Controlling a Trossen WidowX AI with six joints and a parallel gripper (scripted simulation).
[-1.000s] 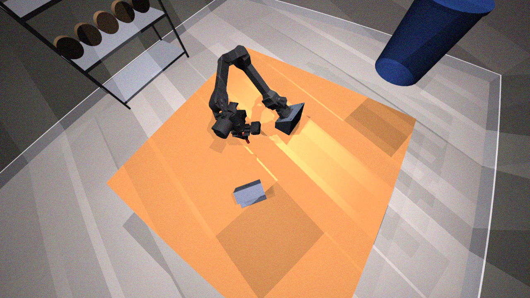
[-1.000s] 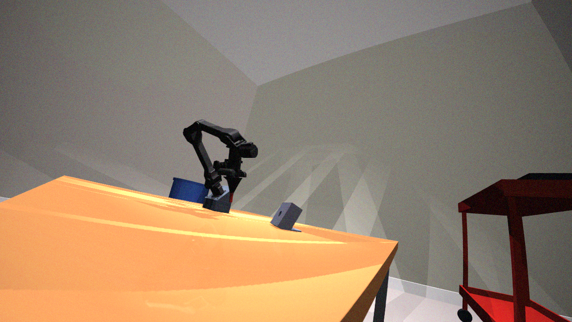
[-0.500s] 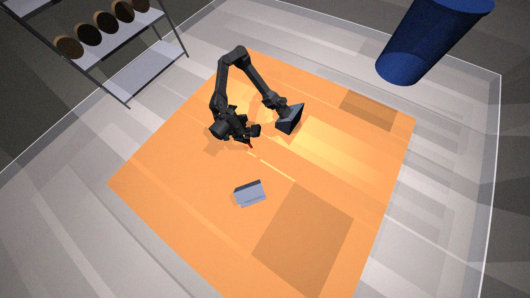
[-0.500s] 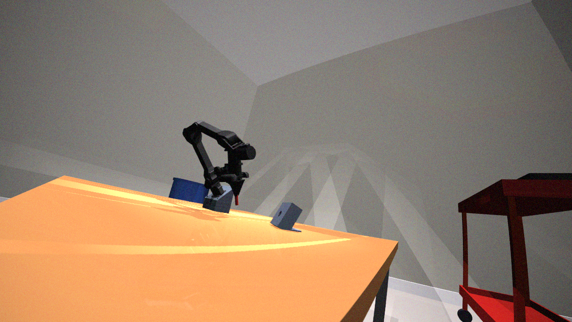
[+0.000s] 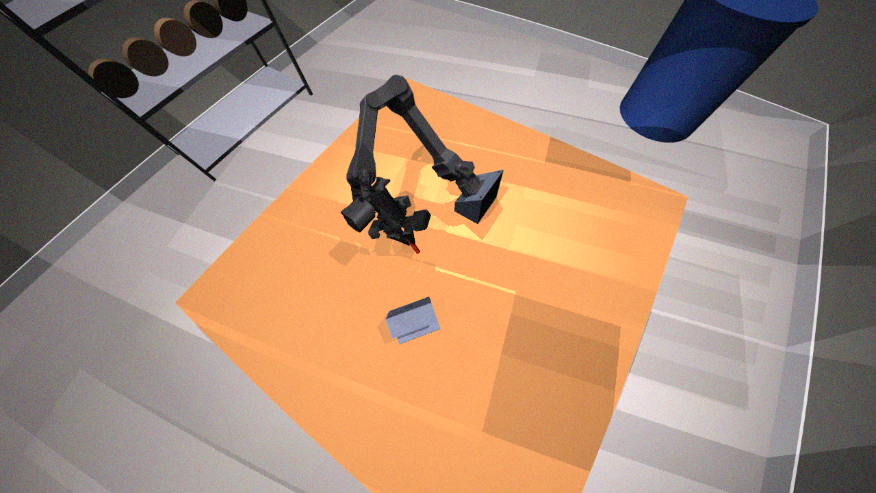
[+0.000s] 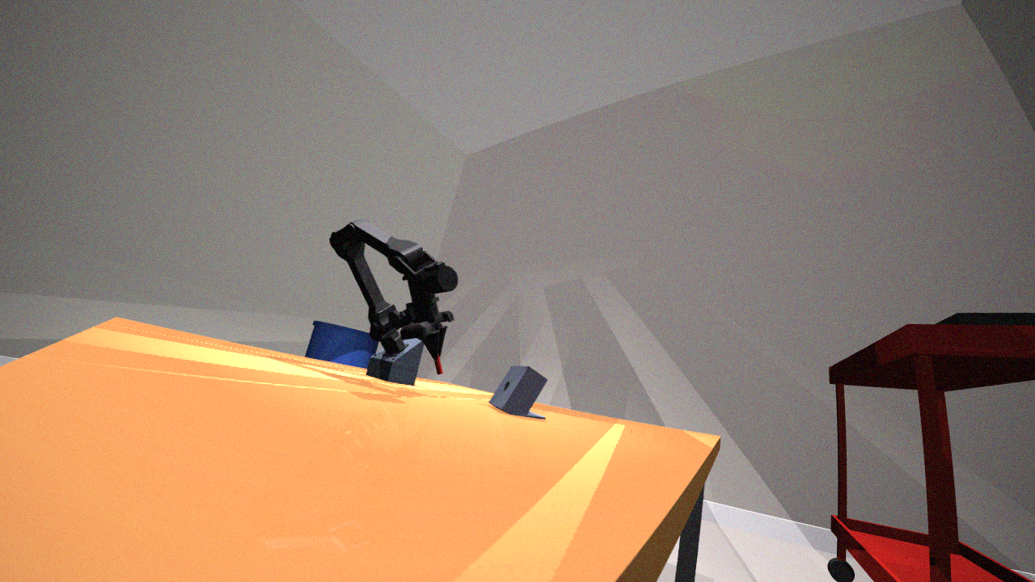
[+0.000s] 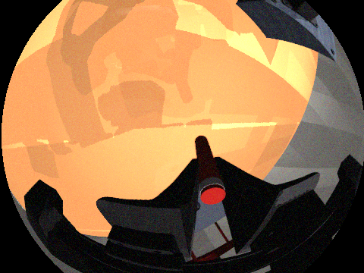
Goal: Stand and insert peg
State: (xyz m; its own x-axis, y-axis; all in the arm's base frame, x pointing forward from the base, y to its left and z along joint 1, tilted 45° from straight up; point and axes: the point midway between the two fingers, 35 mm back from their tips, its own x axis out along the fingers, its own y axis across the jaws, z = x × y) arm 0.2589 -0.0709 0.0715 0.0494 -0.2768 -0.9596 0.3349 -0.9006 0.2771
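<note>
My gripper (image 5: 411,241) (image 6: 437,352) (image 7: 205,162) is shut on the red peg (image 5: 416,248) (image 6: 438,366) (image 7: 205,157), above the table (image 5: 293,306) (image 6: 238,463) (image 7: 152,159). The plain end points down past the fingertips, slightly tilted in the exterior view. The banded end faces the wrist camera; its thin pale band shows just below the red end face. The blue-grey sloped panel (image 5: 414,321) (image 6: 522,394) (image 7: 213,213) stands apart from the peg. Its dark hole (image 6: 506,385) shows in the exterior view and is empty; the panel's face is mostly hidden in the top view.
The arm's grey base block (image 5: 470,205) (image 6: 394,367) (image 7: 282,26) stands on the table behind the gripper. A blue barrel (image 5: 698,79) (image 6: 336,343), a shelf rack (image 5: 229,119) and a red cart (image 6: 930,405) stand off the table.
</note>
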